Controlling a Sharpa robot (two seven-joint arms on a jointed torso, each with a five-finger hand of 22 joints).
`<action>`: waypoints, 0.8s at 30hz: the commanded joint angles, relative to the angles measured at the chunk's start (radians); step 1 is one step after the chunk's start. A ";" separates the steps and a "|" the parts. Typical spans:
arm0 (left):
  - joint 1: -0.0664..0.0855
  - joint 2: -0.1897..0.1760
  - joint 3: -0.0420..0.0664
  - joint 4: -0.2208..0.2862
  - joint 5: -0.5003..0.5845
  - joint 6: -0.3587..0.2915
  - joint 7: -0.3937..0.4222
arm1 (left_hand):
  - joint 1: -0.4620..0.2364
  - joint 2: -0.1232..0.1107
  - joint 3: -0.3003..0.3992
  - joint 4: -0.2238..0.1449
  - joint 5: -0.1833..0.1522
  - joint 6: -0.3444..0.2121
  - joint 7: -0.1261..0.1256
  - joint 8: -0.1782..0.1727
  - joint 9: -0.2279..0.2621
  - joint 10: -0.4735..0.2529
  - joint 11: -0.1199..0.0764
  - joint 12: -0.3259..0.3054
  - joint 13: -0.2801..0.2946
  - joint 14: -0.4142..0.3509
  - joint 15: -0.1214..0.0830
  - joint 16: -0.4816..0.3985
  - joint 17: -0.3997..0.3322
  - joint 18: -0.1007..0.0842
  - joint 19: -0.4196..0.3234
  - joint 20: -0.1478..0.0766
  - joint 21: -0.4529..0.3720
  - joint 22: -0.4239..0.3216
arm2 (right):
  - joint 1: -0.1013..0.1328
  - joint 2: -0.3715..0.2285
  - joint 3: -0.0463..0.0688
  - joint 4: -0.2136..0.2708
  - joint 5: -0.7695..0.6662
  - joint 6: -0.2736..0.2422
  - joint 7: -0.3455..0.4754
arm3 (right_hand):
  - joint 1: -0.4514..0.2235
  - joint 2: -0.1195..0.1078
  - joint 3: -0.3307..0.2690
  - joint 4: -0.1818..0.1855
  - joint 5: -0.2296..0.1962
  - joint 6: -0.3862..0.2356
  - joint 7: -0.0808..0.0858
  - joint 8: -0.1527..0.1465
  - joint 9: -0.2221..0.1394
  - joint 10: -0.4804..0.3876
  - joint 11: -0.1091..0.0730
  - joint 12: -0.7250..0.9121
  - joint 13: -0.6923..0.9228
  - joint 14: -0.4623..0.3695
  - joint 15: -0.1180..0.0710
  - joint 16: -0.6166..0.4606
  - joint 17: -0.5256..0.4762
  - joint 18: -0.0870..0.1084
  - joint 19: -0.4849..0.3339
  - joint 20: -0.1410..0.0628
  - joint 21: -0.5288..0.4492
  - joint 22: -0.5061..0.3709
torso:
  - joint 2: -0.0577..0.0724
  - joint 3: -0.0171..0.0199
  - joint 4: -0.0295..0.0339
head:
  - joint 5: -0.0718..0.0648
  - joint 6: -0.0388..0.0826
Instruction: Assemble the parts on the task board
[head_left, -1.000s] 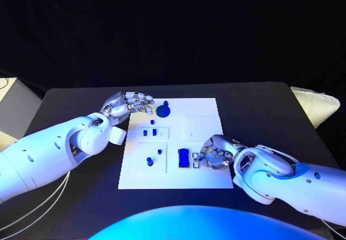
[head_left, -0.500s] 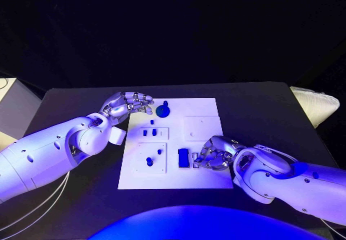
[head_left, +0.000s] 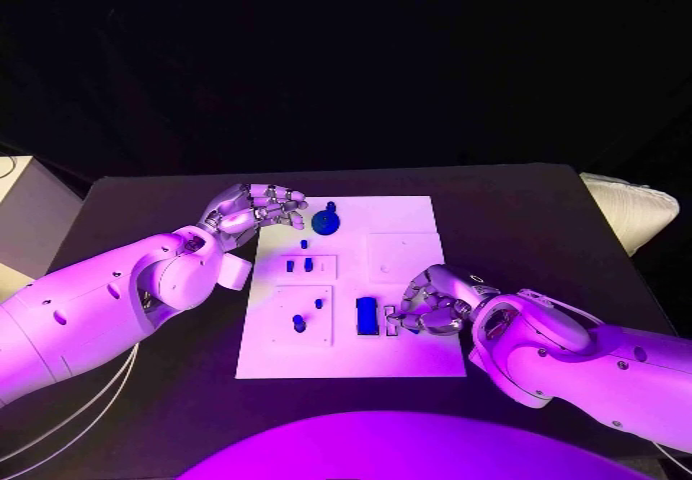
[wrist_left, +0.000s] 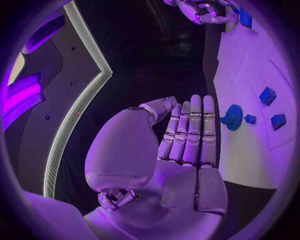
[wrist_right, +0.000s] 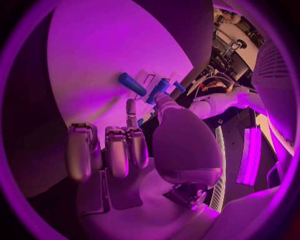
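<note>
The left robot hand (head_left: 260, 207) hovers at the far left corner of the board (head_left: 411, 355), fingers straight and close together in the left wrist view, holding nothing; the round blue part (head_left: 327, 220) lies just beside its fingertips. The right robot hand (head_left: 430, 303) hovers over the board's near right side, fingers curled beside the blue block (head_left: 368, 316); whether it grips anything I cannot tell. The board lies mid-counter (head_left: 159, 200), with small blue pegs (head_left: 299, 266) on its left half.

The white task board (head_left: 411, 222) carries dark blue parts (head_left: 366, 316), the table (head_left: 534, 210) is black, and both silver hands sit on white arms.
</note>
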 joint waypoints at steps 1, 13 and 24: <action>0.000 0.001 0.001 0.002 0.004 0.016 0.009 | 0.002 0.008 0.005 0.003 0.003 -0.006 -0.001 0.005 0.002 -0.006 0.001 0.004 -0.001 -0.004 0.000 0.003 0.001 0.011 0.005 -0.001 -0.003 -0.001 | -0.001 -0.007 0.000 0.002 -0.011 0.011 0.044 | 0.008 0.014 -0.026 0.001 -0.015 -0.006 0.000 -0.003 -0.001 0.082 0.004 -0.004 0.240 0.104 0.005 0.006 0.264 -0.004 0.082 -0.002 -0.007 0.228 | 0.000 -0.0001 -0.0002 | 0.000 0.000; 0.000 -0.001 0.001 0.001 0.003 0.016 0.006 | 0.002 0.008 0.005 0.003 0.003 -0.006 -0.001 0.005 0.002 -0.006 0.001 0.004 -0.001 -0.004 0.000 0.003 0.001 0.011 0.005 -0.001 -0.003 -0.001 | -0.003 -0.035 0.000 0.004 -0.034 0.096 0.046 | 0.057 0.030 -0.092 -0.001 -0.048 -0.005 -0.001 0.000 -0.003 0.081 0.004 -0.005 0.239 0.104 0.004 0.006 0.264 -0.005 0.082 -0.001 -0.002 0.229 | 0.000 0.0000 -0.0004 | 0.002 0.000; 0.000 0.000 0.001 0.000 0.002 0.015 0.005 | 0.002 0.009 0.006 0.003 0.004 -0.008 -0.001 0.006 0.002 -0.007 0.002 0.004 -0.001 -0.005 0.001 0.003 0.000 0.011 0.005 -0.001 -0.004 -0.001 | -0.008 -0.042 0.000 0.008 -0.047 0.101 0.052 | 0.118 0.045 -0.101 -0.003 -0.049 -0.003 -0.002 0.002 -0.006 0.083 0.003 -0.003 0.240 0.104 0.003 0.006 0.264 -0.006 0.083 -0.002 0.004 0.230 | 0.000 -0.0001 0.0005 | 0.002 0.000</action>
